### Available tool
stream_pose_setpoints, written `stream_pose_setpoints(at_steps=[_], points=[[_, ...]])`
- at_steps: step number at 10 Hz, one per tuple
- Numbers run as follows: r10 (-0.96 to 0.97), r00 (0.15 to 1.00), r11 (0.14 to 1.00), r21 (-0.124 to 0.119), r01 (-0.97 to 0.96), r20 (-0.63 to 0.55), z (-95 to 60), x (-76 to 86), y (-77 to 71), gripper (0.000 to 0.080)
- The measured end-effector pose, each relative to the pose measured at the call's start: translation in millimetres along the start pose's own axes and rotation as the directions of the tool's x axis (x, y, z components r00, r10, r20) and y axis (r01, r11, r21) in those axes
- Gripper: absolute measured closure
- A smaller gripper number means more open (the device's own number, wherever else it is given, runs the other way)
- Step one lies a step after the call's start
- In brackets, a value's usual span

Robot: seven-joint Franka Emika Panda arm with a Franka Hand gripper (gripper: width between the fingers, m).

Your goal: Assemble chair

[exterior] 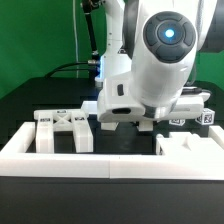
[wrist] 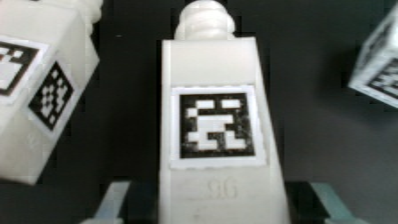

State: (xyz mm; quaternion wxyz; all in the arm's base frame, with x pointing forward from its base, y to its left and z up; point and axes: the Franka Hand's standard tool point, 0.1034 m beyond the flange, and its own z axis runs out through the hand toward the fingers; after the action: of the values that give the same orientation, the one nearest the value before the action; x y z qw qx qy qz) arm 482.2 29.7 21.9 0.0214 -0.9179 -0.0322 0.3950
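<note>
In the wrist view a white square post [wrist: 214, 95] with a black-and-white tag and a rounded peg at its far end lies lengthwise between my fingers. My gripper [wrist: 215, 202] straddles the post's near end, and the jaws are closed on it. In the exterior view the gripper [exterior: 113, 124] is low over the table, and the post's end shows below the hand. A white cross-braced frame [exterior: 62, 129] stands at the exterior view's left. Another tagged white part [wrist: 39, 90] lies beside the post.
A long low white border wall [exterior: 100, 166] runs along the front. More white blocky parts with tags [exterior: 192, 138] sit at the exterior view's right. A tagged part's corner [wrist: 375, 68] shows in the wrist view. The arm's body hides the table's middle.
</note>
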Motion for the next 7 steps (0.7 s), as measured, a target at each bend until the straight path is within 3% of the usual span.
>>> stream_pose_setpoints(at_steps=[3, 4, 7], points=[[0.013, 1.000, 1.000, 0.001, -0.013, -0.014, -45.4, -10.9, -20.5, 0.0509], [-0.002, 0.999, 1.000, 0.001, 0.002, -0.032, -53.9, -10.4, -20.9, 0.0509], [-0.002, 0.996, 1.000, -0.002, 0.001, -0.093, -55.9, -0.9, -20.1, 0.0509]])
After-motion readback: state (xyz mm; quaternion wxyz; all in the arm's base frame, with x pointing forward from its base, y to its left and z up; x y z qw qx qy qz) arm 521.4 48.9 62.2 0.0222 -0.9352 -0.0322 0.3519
